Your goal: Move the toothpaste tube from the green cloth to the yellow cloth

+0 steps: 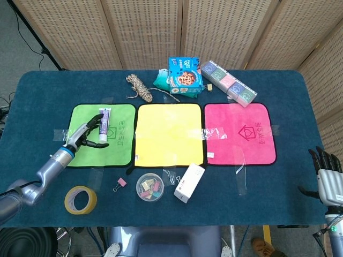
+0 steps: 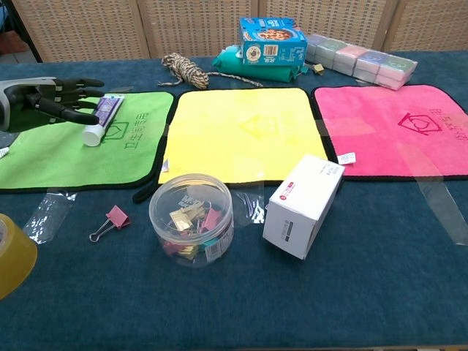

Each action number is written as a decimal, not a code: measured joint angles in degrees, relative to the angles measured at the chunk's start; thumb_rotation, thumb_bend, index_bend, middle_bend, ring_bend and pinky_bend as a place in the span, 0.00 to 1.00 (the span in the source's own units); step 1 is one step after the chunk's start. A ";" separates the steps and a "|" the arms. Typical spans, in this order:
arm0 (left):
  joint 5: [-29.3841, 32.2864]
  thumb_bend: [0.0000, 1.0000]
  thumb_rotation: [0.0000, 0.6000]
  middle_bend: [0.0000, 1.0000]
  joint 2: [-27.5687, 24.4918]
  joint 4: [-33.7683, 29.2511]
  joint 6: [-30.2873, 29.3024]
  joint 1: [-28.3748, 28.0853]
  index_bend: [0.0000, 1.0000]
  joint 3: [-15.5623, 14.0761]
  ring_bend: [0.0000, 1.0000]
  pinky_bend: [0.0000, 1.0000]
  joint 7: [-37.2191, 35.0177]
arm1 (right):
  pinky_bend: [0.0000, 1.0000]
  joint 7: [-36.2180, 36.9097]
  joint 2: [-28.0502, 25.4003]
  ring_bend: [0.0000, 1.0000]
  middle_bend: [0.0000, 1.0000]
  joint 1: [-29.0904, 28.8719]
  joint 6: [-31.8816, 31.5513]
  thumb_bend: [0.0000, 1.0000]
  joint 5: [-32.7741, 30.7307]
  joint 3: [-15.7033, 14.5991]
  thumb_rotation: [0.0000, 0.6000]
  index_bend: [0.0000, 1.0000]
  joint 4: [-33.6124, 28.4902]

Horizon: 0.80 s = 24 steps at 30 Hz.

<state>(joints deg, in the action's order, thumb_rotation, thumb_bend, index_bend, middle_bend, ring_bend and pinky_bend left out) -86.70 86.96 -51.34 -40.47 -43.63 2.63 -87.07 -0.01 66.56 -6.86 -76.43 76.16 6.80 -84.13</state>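
The toothpaste tube (image 1: 105, 119) (image 2: 104, 117), purple with a white cap, lies on the green cloth (image 1: 120, 142) (image 2: 73, 157). My left hand (image 1: 87, 133) (image 2: 55, 99) hovers over the cloth with fingers spread, its fingertips reaching the tube's left side; it holds nothing. The yellow cloth (image 1: 169, 134) (image 2: 238, 135) lies bare just right of the green one. My right hand (image 1: 328, 179) hangs off the table's right edge, fingers extended upward and apart, holding nothing; the chest view does not show it.
A pink cloth (image 1: 241, 134) lies right of the yellow. Behind the cloths sit a rope bundle (image 1: 140, 87), a blue box (image 1: 185, 74) and a row of cubes (image 1: 229, 83). In front are a tape roll (image 1: 80, 199), a clip jar (image 2: 191, 217), a pink clip (image 2: 113, 219) and a white box (image 2: 303, 205).
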 measured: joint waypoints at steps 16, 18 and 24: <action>1.09 0.00 1.00 0.00 2.16 -1.72 1.17 -1.90 0.00 0.35 0.00 0.00 2.37 | 0.00 0.27 -0.44 0.00 0.00 -0.04 0.33 0.00 -0.32 -0.11 1.00 0.00 -0.53; 1.06 0.00 1.00 0.00 2.56 -2.07 1.33 -2.36 0.00 0.44 0.00 0.00 2.79 | 0.00 0.23 -0.46 0.00 0.00 -0.05 0.37 0.00 -0.38 -0.13 1.00 0.00 -0.55; 1.36 0.00 1.00 0.00 3.43 -3.17 2.09 -3.57 0.00 0.89 0.00 0.00 4.10 | 0.00 0.36 -0.68 0.00 0.00 0.00 0.38 0.00 -0.62 -0.08 1.00 0.00 -0.69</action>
<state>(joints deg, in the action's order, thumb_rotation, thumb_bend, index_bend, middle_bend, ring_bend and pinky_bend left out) -85.34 90.39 -54.51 -38.38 -47.20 3.53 -82.97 0.36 65.88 -6.85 -76.05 75.54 6.73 -84.82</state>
